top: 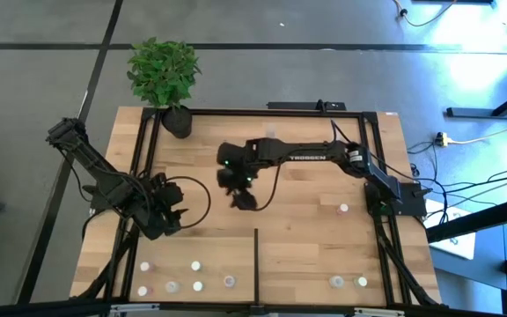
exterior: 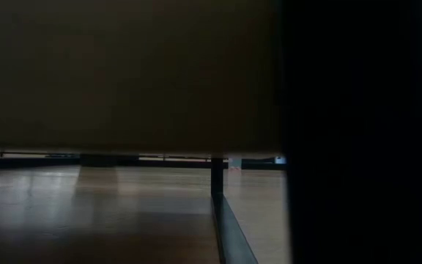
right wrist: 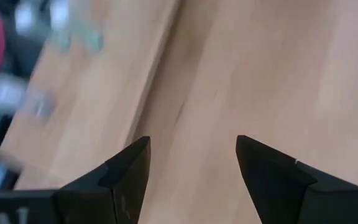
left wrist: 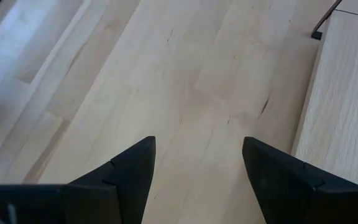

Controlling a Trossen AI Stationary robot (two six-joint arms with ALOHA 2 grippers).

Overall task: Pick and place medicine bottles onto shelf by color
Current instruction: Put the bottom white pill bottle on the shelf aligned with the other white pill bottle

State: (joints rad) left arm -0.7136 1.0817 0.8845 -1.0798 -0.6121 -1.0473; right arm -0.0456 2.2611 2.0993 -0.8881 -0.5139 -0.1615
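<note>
Several tiny medicine bottles stand on the shelf [top: 306, 246], a light-wood panel edged by black rails. One group [top: 197, 266] is left of the short black divider bar [top: 255, 260], near the front edge. Two [top: 349, 282] are right of the bar, and one [top: 343, 209] stands alone farther back on the right. My left gripper [top: 172, 214] [left wrist: 197, 143] hovers open over bare wood at the shelf's left side. My right gripper [top: 243, 198] [right wrist: 192, 142] reaches in from the right to the shelf's middle, open, with only wood between its fingers.
A green plant in a black pot [top: 176, 119] stands at the far left corner. Cables loop over the boards beside each gripper. In the low view, a dark mass fills the upper picture and the right side; the divider bar [exterior: 217, 180] rises from the boards.
</note>
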